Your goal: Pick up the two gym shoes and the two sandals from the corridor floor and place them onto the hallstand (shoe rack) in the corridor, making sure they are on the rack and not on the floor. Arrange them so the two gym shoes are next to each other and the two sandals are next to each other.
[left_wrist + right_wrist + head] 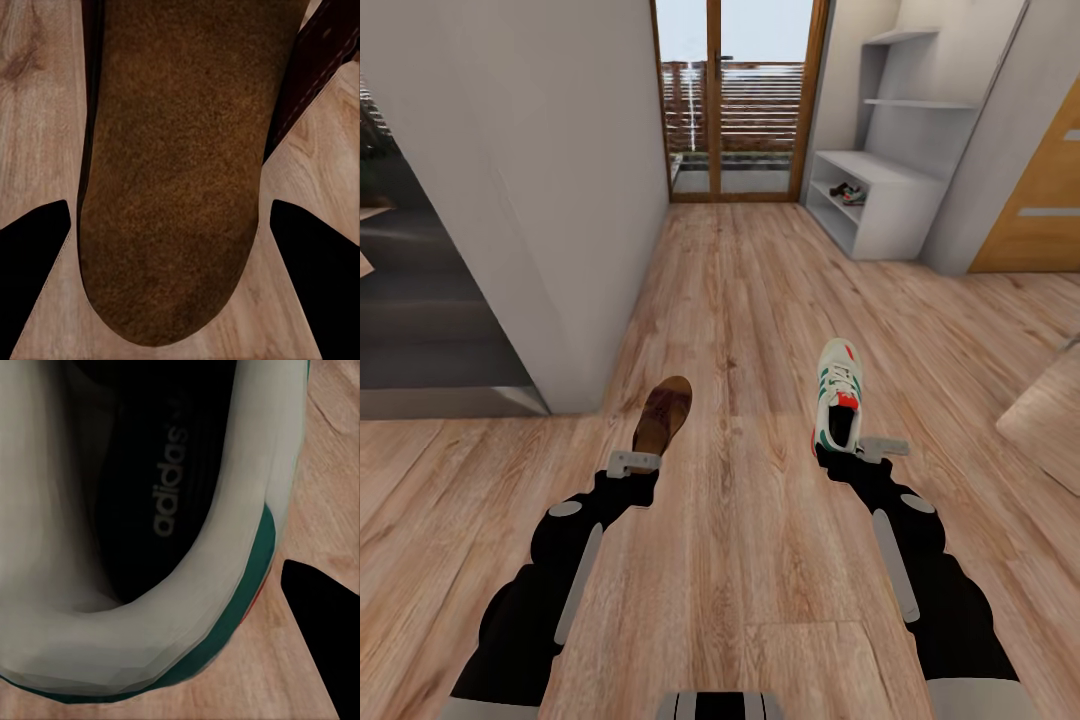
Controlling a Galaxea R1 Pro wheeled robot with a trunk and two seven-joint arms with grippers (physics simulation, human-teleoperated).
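A brown sandal (662, 413) with a tan footbed sits in front of my left arm, toe pointing away. My left gripper (644, 452) is shut on its heel. In the left wrist view the sandal (172, 187) sits between both fingers (34, 262). A white gym shoe (838, 398) with green stripes and red accents is at my right gripper (842, 447), which is shut on its heel. The right wrist view has the shoe's collar (150, 607) up close and one finger (322, 645) beside it. Another gym shoe (847, 191) lies on a shelf of the grey hallstand (885, 172), far right. The corridor floor (740, 300) stretches ahead.
A grey wall (560, 200) bounds the corridor on the left, with a dark room beyond it. A glass door (740, 100) closes the far end. An orange door (1040, 200) and a light wooden piece (1045, 410) stand on the right.
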